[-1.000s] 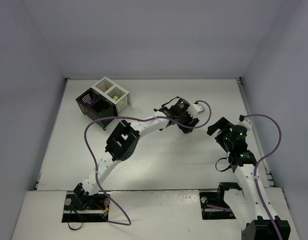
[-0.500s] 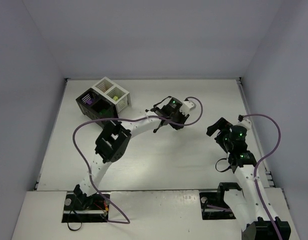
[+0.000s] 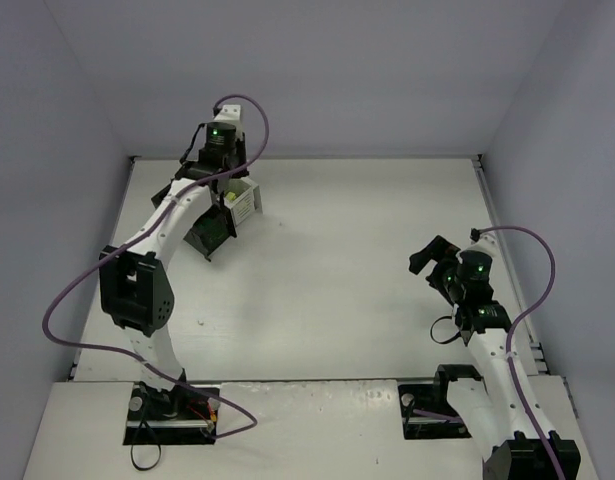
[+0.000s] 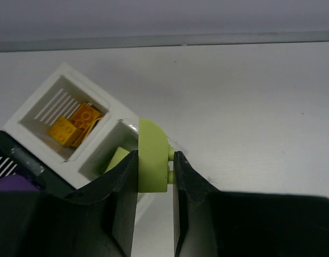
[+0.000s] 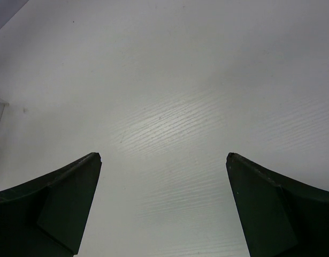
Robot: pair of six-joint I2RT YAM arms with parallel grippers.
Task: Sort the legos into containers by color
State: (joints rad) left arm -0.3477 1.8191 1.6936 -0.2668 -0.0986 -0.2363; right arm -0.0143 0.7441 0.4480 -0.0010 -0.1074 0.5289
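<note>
My left gripper (image 4: 154, 167) is shut on a lime-green lego (image 4: 152, 155) and holds it above the near white bin (image 4: 112, 145), where another lime-green lego (image 4: 116, 158) lies. The far white bin (image 4: 46, 110) holds orange-yellow legos (image 4: 74, 123). A purple lego (image 4: 12, 183) shows in a black bin at the lower left. In the top view the left wrist (image 3: 219, 145) hangs over the bin cluster (image 3: 239, 204) at the back left. My right gripper (image 5: 163, 160) is open and empty over bare table; it also shows in the top view (image 3: 427, 256).
The back wall runs just behind the bins (image 4: 164, 40). The left arm's purple cable (image 3: 252, 115) loops above the wrist. The table's right edge (image 3: 497, 230) lies close to the right arm.
My left arm has swung from the table's middle to the back left, carrying the lime-green lego over the bins. The right arm has not moved.
</note>
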